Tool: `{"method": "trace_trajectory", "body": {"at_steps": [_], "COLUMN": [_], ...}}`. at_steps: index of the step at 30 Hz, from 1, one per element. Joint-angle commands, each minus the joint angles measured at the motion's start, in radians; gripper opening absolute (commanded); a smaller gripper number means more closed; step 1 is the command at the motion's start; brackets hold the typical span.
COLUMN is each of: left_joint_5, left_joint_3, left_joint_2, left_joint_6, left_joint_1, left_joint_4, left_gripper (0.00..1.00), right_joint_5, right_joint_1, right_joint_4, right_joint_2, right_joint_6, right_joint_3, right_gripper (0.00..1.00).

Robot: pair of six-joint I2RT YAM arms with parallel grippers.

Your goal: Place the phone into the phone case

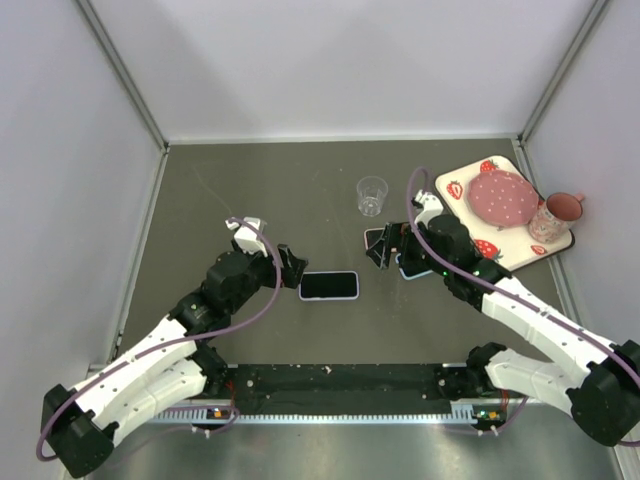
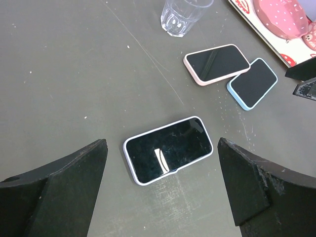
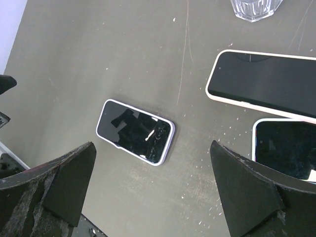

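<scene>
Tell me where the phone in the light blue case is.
In the left wrist view, the light blue-cased phone lies screen-up at upper right, beside the pink-cased phone, near the right end effector.

my top camera sits high above and behind the rig, looking down on the whole table (image 1: 250, 190) from far off. the left wrist camera looks forward and down between the left fingers (image 2: 59, 192), close to the surface. the white-rimmed phone (image 2: 168, 149) lies just beyond the gap, and the pink phone (image 2: 217, 63), blue phone (image 2: 253, 82) and glass (image 2: 181, 17) sit farther out past the right-hand finger. the right wrist camera looks more steeply down between the right fingers (image 3: 247, 192), nearer still, cropping the pink and blue phones above its right-hand finger. both wrist views share all three phones and the glass. the top view takes in that same patch, small.
</scene>
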Motion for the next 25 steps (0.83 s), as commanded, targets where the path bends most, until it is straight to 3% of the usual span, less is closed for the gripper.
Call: {"method": "trace_trajectory", "body": {"at_steps": [1,9,14,21,25], "left_joint_5": [-0.036,-0.022,-0.096,-0.199,-0.174], "left_joint_3": [0.031,-0.001,-0.042,-0.058,-0.059], "left_joint_2": [-0.019,-0.092,-0.144,-0.164,-0.175], "left_joint_6": [0.025,0.056,0.079,0.094,0.159], "left_joint_1": [0.005,0.005,0.005,0.005,0.005], "left_joint_4": [0.049,0.067,0.103,0.092,0.086], "left_gripper": [0.98,0.98,0.99,0.98,0.94], "right_joint_5": [0.015,0.108,0.151,0.205,0.258], "right_joint_1": [-0.010,-0.010,-0.010,-0.011,-0.010], "right_joint_4": [0.028,0.027,0.059,0.212,0.295], "right_joint_2": [-0.003,-0.038,-0.100,-0.197,-0.229], "right_joint_6": [-0.008,-0.005,-0.032,-0.070,-0.101], "right_joint_3": [0.060,0.060,0.025,-0.095,-0.176], "right_gripper": [0.99,0.99,0.99,0.99,0.98]}}
